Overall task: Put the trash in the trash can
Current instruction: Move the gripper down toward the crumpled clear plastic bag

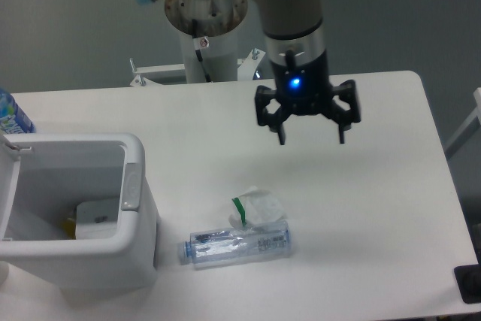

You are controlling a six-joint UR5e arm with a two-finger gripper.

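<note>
A small crumpled translucent-white wrapper (257, 206) with a green strip lies on the white table, touching the far side of a clear plastic bottle (236, 243) that lies on its side with its cap pointing left. The white boxy trash can (134, 186) stands at the left, mouth up, with something pale and yellow inside. My gripper (311, 140) hangs above the table, up and to the right of both pieces, open with nothing between its fingers.
A bottle with a blue label (12, 115) stands at the far left edge behind the trash can. The arm's base column (204, 43) rises behind the table's back edge. A dark object (469, 285) sits at the table's near right corner.
</note>
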